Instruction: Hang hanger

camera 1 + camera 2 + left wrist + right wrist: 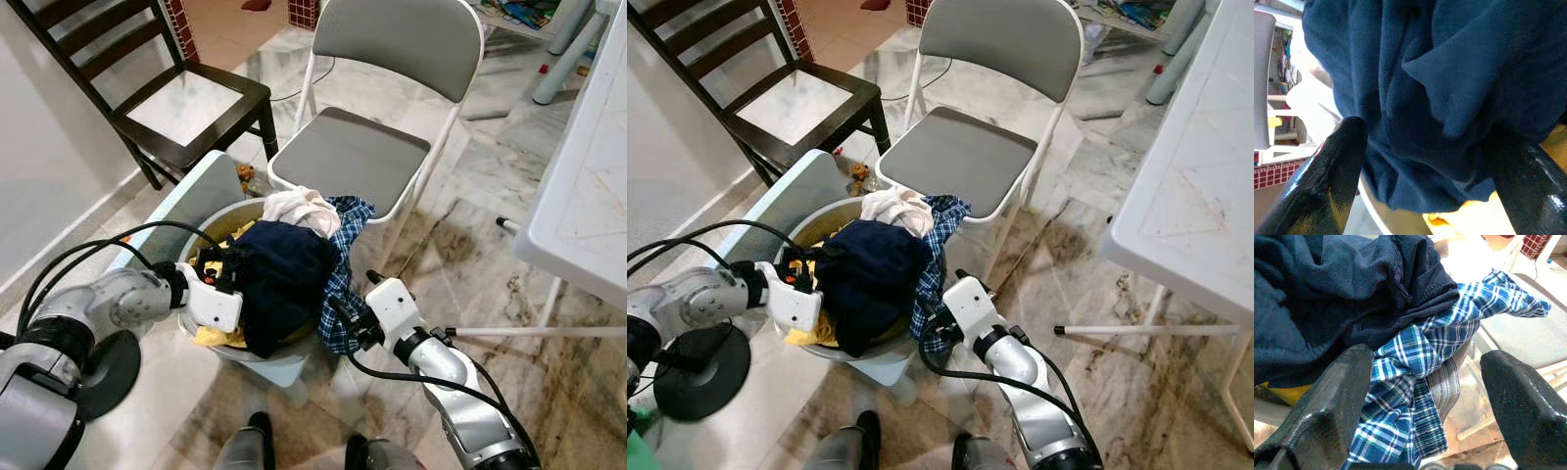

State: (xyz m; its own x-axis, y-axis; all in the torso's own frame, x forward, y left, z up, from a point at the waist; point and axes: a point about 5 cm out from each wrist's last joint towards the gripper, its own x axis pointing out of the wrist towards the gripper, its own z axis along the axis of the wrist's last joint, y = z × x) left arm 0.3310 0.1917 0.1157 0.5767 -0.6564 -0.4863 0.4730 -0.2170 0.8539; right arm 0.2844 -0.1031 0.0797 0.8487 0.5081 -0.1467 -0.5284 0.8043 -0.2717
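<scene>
A round laundry basket [211, 223] stood on a light blue plastic chair before a grey folding chair [358, 147], heaped with a navy garment [284, 279], a blue plaid shirt [343, 284], a white cloth [299, 208] and something yellow [217, 338]. Left gripper [227, 266] was at the navy garment, fingers [1327, 176] spread apart, gripping nothing. Right gripper [338, 313] was at the hanging plaid shirt, fingers [1332, 406] likewise parted. A hanger could not be made out among the clothes.
</scene>
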